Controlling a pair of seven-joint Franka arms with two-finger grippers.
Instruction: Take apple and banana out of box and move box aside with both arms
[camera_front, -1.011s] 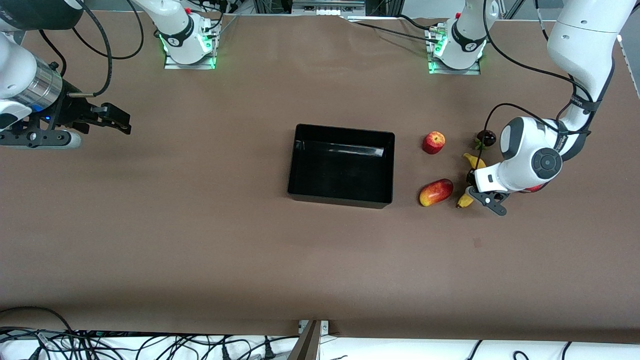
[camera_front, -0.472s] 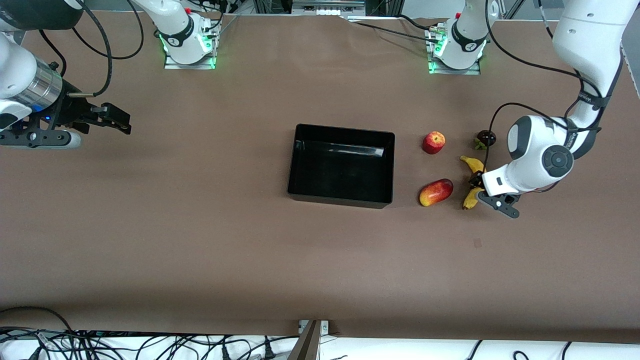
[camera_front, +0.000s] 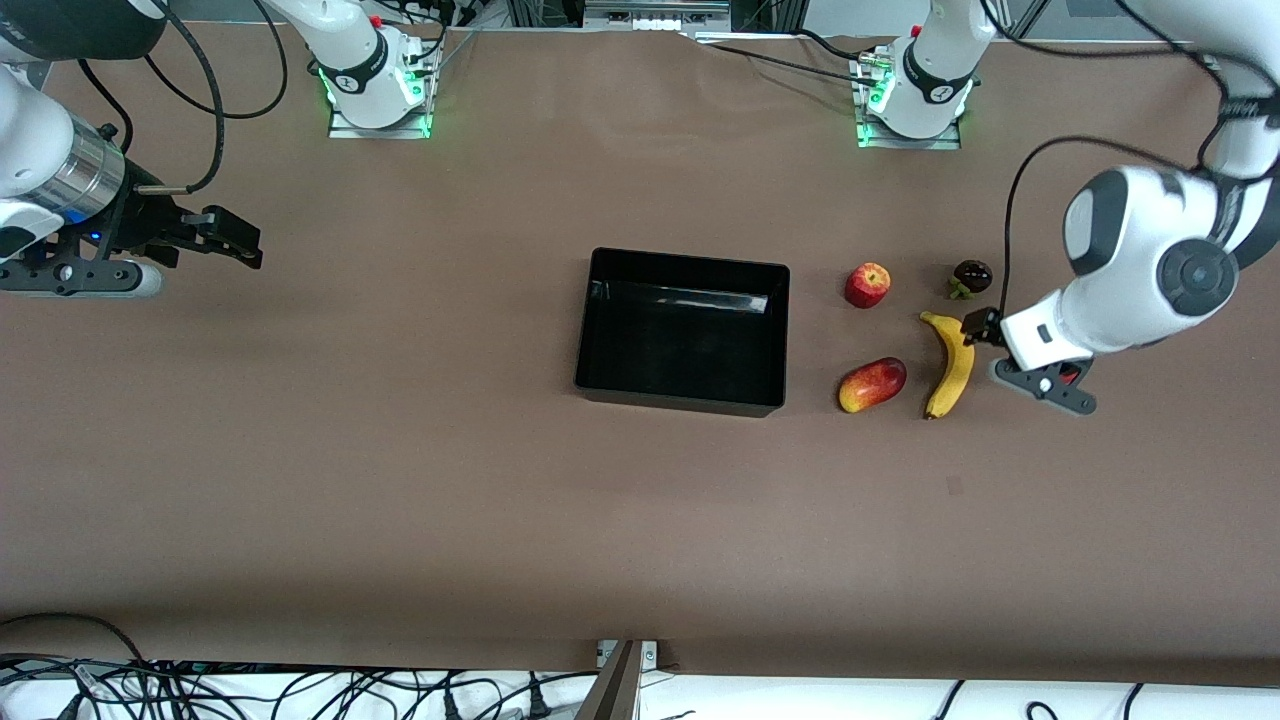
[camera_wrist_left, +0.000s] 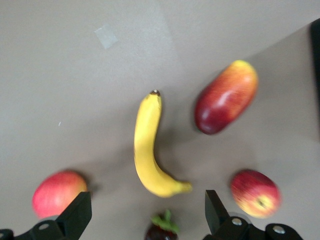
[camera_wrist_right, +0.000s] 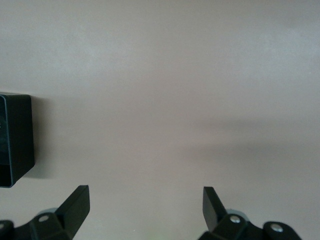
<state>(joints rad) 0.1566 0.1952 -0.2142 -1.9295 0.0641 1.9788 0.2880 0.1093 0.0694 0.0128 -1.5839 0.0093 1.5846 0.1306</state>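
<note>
A brown worktop (camera_front: 400, 480) with wide bare room between the black tray (camera_front: 683, 331) at its middle and the right arm's end; the fruits cluster toward the left arm's end, just apart from the tray's edge. The left gripper (camera_wrist_left: 145, 220) hangs over the fruit, fingers (camera_wrist_left: 77, 215) spread wide, holding nothing; the right gripper (camera_wrist_right: 145, 207) waits over bare worktop, fingers (camera_wrist_right: 75, 202) wide open and empty. The curved yellow banana (camera_front: 950, 364) lies flat beside the mango (camera_front: 872, 384); the red apple (camera_front: 867, 285) sits farther from the front camera, near the mangosteen (camera_front: 971, 275).
</note>
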